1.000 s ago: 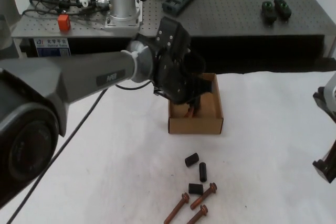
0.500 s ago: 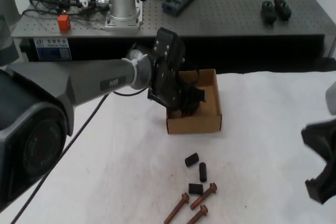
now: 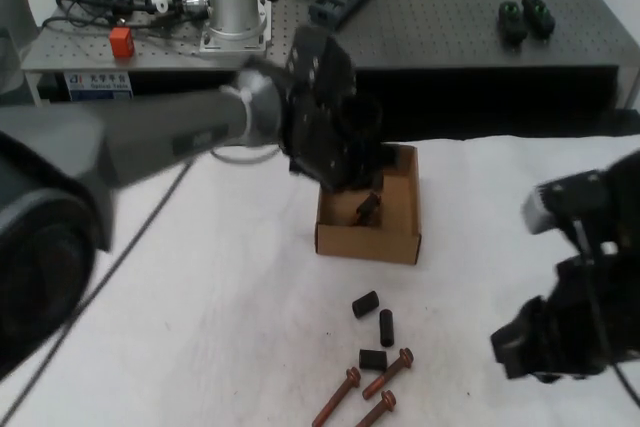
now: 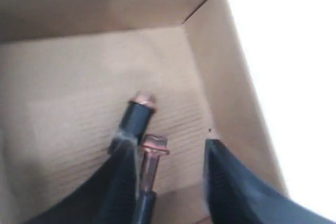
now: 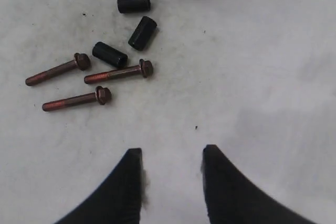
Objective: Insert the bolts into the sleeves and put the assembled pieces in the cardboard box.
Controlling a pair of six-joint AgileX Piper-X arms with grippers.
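Presently: right claw nearest the loose bolts

Item 1, right claw (image 5: 170,153): fingers apart, gripping nothing, hanging over the white surface (image 5: 262,77).

Item 2, loose stock: 3 bolts (image 5: 118,72) and 3 sleeves (image 5: 142,32), clustered ahead of this claw and, in the high view, toward the robot's left of that arm, well apart from the fingertips. The bolts' long axes run roughly parallel to the line joining the 2 fingers, so a wrist turn is probably needed to close across a shaft.

Item 3, left claw (image 4: 168,148): open, empty, over the cardboard box (image 4: 220,66), where assembled pieces (image 4: 132,121) lie on the floor.

The right arm is nearer the loose stock.
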